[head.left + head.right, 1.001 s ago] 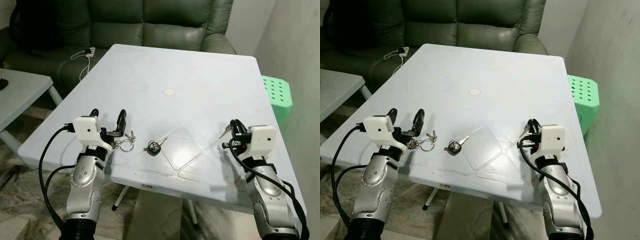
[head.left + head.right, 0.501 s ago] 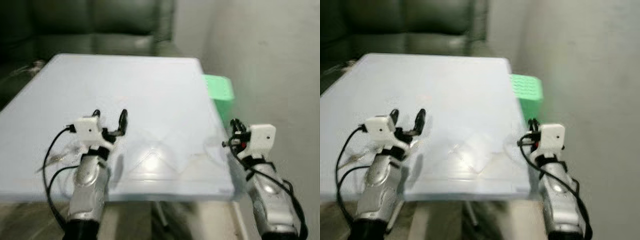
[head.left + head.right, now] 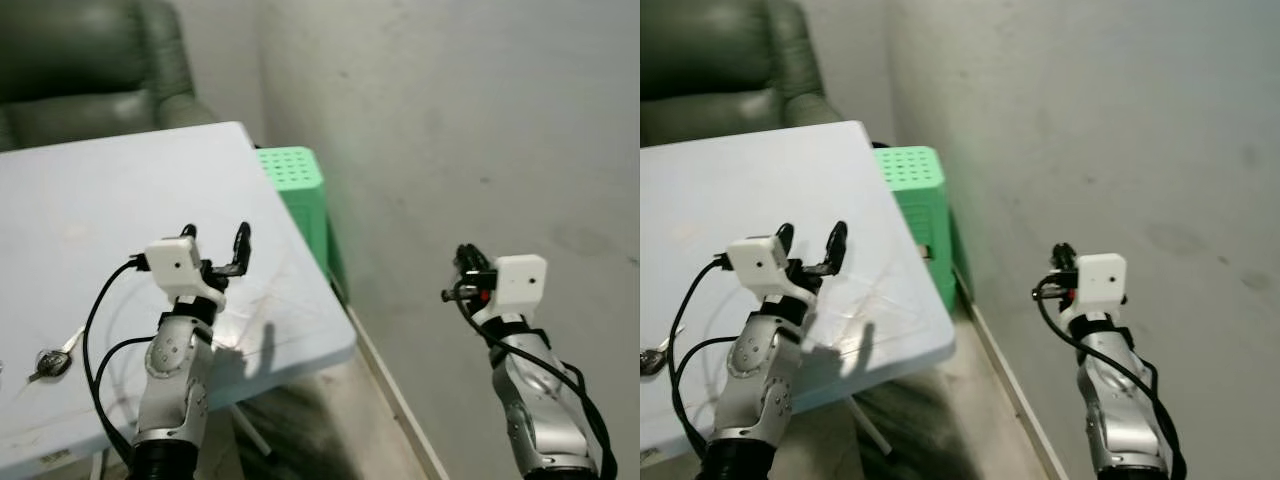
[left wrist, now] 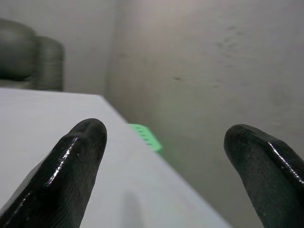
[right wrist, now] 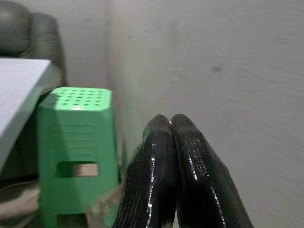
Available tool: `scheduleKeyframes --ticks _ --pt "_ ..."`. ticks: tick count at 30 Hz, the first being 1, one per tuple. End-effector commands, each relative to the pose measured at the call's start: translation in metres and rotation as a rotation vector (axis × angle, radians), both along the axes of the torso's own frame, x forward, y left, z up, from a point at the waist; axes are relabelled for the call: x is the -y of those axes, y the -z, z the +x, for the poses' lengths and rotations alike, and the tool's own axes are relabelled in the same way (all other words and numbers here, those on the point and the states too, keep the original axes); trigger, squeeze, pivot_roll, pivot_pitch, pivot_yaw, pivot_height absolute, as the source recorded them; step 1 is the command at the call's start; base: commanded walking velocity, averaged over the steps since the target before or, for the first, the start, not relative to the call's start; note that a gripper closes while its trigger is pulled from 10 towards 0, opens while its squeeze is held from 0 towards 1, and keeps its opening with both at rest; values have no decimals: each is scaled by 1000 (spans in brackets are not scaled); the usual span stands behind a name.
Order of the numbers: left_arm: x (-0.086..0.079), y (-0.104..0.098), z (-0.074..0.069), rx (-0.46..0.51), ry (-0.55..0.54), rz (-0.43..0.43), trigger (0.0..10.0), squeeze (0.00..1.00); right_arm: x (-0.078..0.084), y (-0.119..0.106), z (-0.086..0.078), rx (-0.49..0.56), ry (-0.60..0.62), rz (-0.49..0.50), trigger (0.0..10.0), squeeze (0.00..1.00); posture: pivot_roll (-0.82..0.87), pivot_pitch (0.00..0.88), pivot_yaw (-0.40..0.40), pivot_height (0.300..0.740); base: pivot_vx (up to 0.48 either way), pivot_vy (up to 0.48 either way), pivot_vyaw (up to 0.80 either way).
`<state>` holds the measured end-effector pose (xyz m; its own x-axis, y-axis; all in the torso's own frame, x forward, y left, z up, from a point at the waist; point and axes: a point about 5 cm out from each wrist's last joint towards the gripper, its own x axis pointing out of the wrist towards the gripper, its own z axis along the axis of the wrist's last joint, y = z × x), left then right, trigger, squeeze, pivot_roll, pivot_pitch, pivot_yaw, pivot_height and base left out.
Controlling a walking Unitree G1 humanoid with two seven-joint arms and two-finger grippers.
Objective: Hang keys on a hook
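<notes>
A key with a black head (image 3: 48, 362) lies on the pale blue table (image 3: 120, 200), at the left edge of the eye views. My left gripper (image 3: 215, 233) is raised over the table's right part, open, with nothing between its fingers (image 4: 80, 147). Past it in the left wrist view are the table corner and the grey wall. My right gripper (image 3: 464, 264) is shut and holds nothing. It is lifted beyond the table's right edge, facing the bare grey wall (image 3: 450, 120). Its two fingertips (image 5: 164, 126) press together in the right wrist view.
A green plastic stool (image 3: 295, 185) stands between the table's right edge and the wall. A dark green sofa (image 3: 80, 60) sits behind the table. Bare floor (image 3: 330, 420) runs along the foot of the wall below the table corner.
The camera has swung to the right, so the table and sofa have slid left and the wall has come into view. Both arms keep the same pose.
</notes>
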<state>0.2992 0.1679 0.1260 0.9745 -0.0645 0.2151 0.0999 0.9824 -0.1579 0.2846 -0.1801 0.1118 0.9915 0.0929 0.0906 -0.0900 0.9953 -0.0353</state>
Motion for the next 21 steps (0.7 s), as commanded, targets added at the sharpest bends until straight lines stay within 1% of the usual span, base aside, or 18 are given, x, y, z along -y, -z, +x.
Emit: scheduleKeyframes --ticks 1,21 --pt "2 -1 0 -1 7 0 10000 0 1 -4 0 13 0 -8 10000 0 -42 0 -23 721 0 0 -788" --pt "7 3 -5 -16 -7 -22 10000 0 5 -5 -2 5 -5 -24 10000 0 -40 0 -39 721 0 0 -788"
